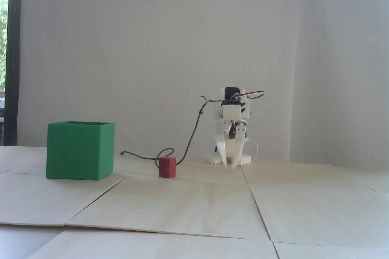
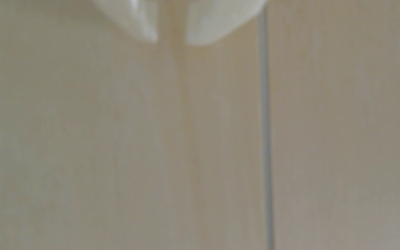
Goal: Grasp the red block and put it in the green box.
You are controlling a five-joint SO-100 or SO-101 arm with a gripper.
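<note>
While bare table [image 1: 194, 207] fills the lower frame of the fixed view, one green box [image 1: 79, 150] sits at left-center; one red block [image 1: 167, 167] rests to its right, apart. One gripper [image 1: 229, 167] points down right of center, jaws slightly parted, holding nothing.

Bare table [image 1: 212, 198] around red block [image 1: 167, 167]; cable [image 1: 190, 140] just behind
</note>
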